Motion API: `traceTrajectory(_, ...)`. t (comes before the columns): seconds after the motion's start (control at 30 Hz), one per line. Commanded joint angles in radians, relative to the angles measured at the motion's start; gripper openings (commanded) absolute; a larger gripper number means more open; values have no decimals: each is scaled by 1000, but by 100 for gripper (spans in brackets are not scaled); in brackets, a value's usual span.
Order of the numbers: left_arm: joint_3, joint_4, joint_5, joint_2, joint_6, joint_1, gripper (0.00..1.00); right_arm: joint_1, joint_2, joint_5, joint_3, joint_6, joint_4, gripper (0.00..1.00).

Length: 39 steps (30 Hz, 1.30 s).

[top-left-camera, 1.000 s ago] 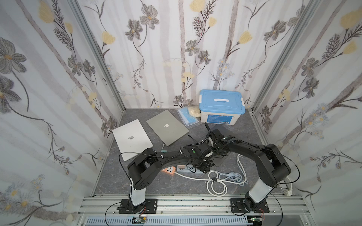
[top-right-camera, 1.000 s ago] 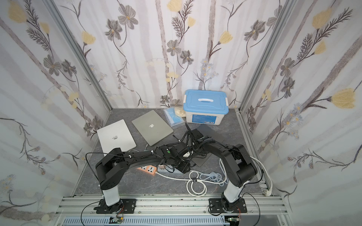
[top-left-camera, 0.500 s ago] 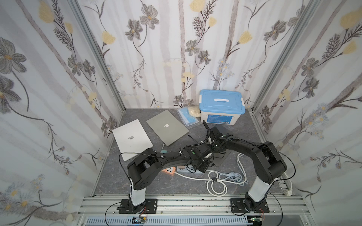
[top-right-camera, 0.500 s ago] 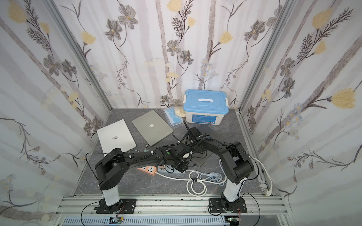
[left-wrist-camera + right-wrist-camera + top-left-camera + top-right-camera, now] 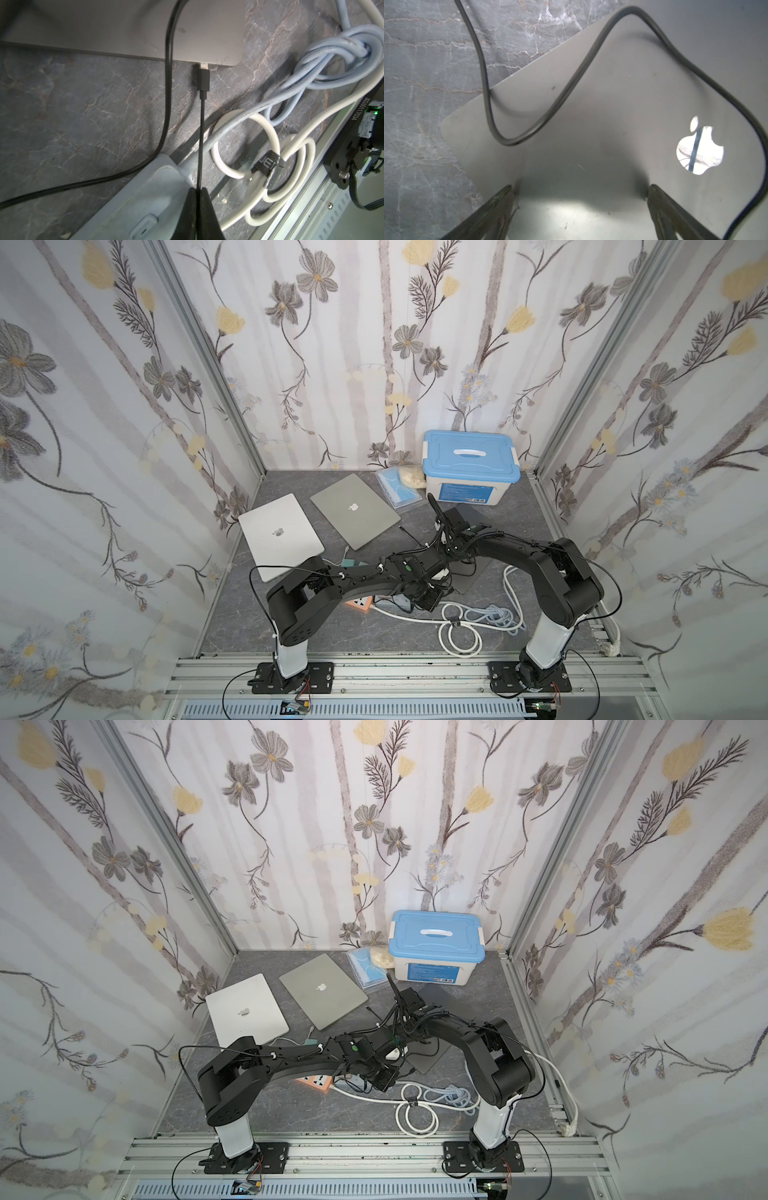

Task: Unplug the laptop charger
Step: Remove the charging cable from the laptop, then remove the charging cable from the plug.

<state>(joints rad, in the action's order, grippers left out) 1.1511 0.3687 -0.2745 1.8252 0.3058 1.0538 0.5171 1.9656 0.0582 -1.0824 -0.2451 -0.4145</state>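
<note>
Two left jaws, apart before, now tight on charger cable [image 5: 200, 143].

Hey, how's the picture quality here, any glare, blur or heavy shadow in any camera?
Left wrist view: the plug is sharp; the left gripper, shut on the charger cable, is a dark blur. Right wrist view: the logo glares white, a soft shadow falls on the laptop lid, the thick black cable looks smeared. Both top views: even light, sharp.

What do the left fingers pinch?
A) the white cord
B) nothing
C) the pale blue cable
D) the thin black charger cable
D: the left fingers are shut on the thin black charger cable that runs to the plug at the edge of the laptop.
</note>
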Motion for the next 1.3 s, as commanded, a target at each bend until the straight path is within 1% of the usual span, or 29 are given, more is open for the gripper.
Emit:
traceTrajectory(0.0, -13, 39, 16, -13, -10, 2, 5, 0, 30, -3, 16, 3, -82, 100)
traceTrajectory(0.2, -17, 43, 25, -23, -10, 0, 5, -3, 26, -9, 13, 4, -80, 100)
traceTrajectory(0.27, -12, 47, 26, -25, -12, -2, 6, -2, 9, -17, 11, 4, -79, 100)
traceTrajectory(0.3, -7, 47, 26, -25, -10, -3, 8, -3, -1, -26, 9, 6, -78, 100)
traceTrajectory(0.33, -1, 49, 23, -25, -12, -4, 13, -3, -14, -39, 6, 7, -74, 100)
traceTrajectory(0.4, 14, 53, 15, -28, -10, -7, 27, -2, -47, -67, 0, 9, -70, 100)
traceTrajectory(0.47, 31, 53, -6, -38, -4, -14, 35, -2, -92, -111, -3, 10, -56, 100)
traceTrajectory(0.6, 47, 55, -52, -82, 12, -24, 39, 7, -181, -176, -8, 19, -38, 100)
traceTrajectory(0.73, 24, 58, -89, -170, 37, -40, 41, 37, -254, -209, -13, 46, -42, 100)
traceTrajectory(0.8, -13, 57, -103, -230, 55, -68, 41, 61, -278, -220, -16, 62, -44, 100)
traceTrajectory(0.9, -90, 72, -119, -336, 73, -145, 43, 107, -307, -250, -17, 94, -23, 100)
traceTrajectory(1.03, -185, 98, -145, -482, 106, -313, 45, 162, -323, -355, -16, 139, 37, 100)
traceTrajectory(1.13, -234, 91, -168, -585, 144, -408, 49, 202, -302, -421, -26, 184, 69, 100)
traceTrajectory(1.27, -269, 133, -172, -663, 169, -483, 50, 250, -258, -504, -55, 240, 75, 98)
